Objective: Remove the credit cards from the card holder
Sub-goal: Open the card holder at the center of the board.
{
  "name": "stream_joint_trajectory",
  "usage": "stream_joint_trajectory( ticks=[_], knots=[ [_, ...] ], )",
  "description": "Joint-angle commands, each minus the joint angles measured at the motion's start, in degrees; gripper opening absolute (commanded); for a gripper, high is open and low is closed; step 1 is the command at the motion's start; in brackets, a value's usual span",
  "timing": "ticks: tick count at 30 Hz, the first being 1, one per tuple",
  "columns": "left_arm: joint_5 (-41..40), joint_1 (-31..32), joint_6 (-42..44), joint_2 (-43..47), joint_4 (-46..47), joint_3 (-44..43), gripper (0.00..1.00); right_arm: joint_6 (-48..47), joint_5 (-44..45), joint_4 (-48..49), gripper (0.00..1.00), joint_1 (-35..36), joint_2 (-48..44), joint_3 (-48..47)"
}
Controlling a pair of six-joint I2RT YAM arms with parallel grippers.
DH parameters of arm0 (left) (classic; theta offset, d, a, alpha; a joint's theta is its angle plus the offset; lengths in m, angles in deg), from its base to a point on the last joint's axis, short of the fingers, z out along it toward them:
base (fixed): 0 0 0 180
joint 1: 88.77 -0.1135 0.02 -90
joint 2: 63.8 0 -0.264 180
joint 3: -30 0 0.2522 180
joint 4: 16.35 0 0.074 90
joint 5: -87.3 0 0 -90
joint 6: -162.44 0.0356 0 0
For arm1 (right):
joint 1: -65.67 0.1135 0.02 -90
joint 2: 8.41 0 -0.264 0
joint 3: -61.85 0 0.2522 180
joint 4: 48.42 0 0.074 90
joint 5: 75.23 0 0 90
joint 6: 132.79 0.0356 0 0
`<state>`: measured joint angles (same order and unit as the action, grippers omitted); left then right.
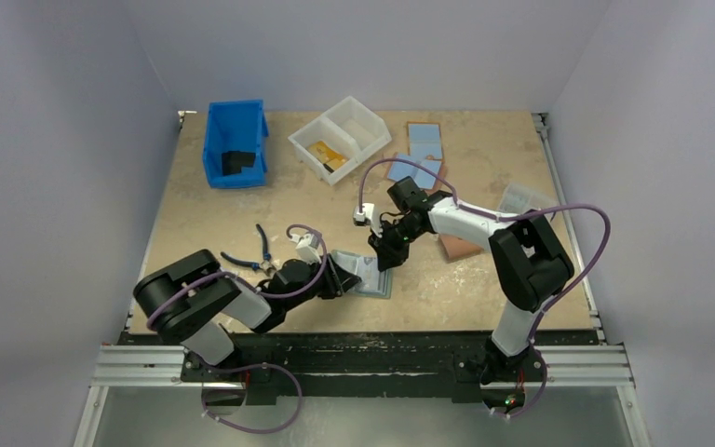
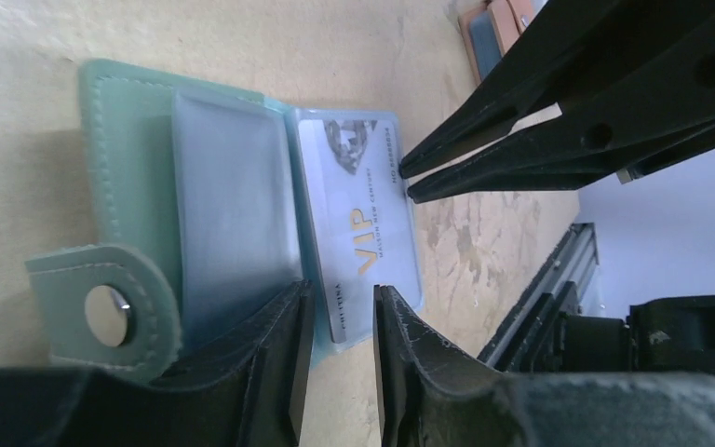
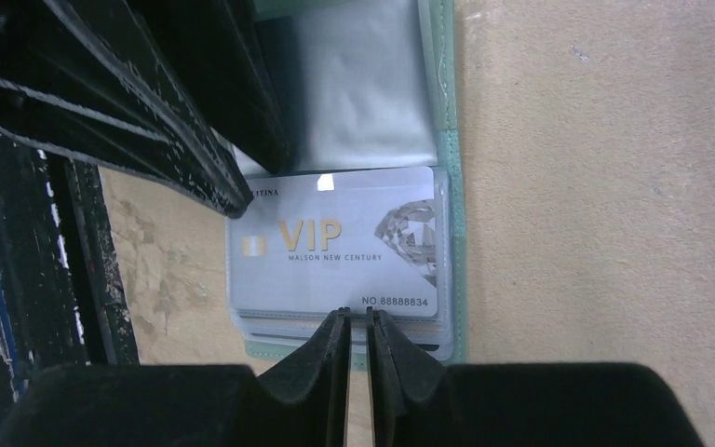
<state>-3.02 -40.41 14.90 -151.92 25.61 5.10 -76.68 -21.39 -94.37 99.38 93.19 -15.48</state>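
Observation:
The teal card holder (image 1: 370, 276) lies open on the table between the arms, with its snap tab (image 2: 102, 312) to one side and its clear sleeves (image 2: 233, 205) facing up. A silver VIP credit card (image 3: 344, 244) (image 2: 354, 219) sits in the top sleeve, and more sleeve edges are stacked under it. My left gripper (image 2: 340, 296) (image 1: 340, 279) is open and straddles one short end of that card without pinching it. My right gripper (image 3: 358, 315) (image 2: 407, 183) (image 1: 384, 263) has its tips at the card's long edge. Its jaws are almost together, leaving a thin slit.
A blue bin (image 1: 235, 144) and a white divided bin (image 1: 340, 138) holding orange cards stand at the back. Light-blue and brown flat wallets (image 1: 419, 154) lie at the back right. A salmon wallet (image 1: 456, 247) lies by the right arm, and pliers (image 1: 261, 247) lie left of the holder.

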Motion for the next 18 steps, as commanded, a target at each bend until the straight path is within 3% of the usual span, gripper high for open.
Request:
stream_joint_trajectory(
  ticks=[1, 9, 18],
  knots=[
    [4.92, -0.98, -4.04, -6.69, 14.48, 0.00, 0.33, -0.75, 1.71, -0.15, 0.20, 0.21, 1.76, -0.79],
    [2.19, -1.68, -4.82, -9.33, 13.92, 1.24, 0.40, 0.73, 3.60, 0.02, 0.20, 0.21, 3.25, -1.42],
    [2.31, -1.60, -5.60, -8.94, 9.81, -1.00, 0.34, 1.04, 2.84, -0.25, 0.20, 0.21, 2.66, -1.65]
  ],
)
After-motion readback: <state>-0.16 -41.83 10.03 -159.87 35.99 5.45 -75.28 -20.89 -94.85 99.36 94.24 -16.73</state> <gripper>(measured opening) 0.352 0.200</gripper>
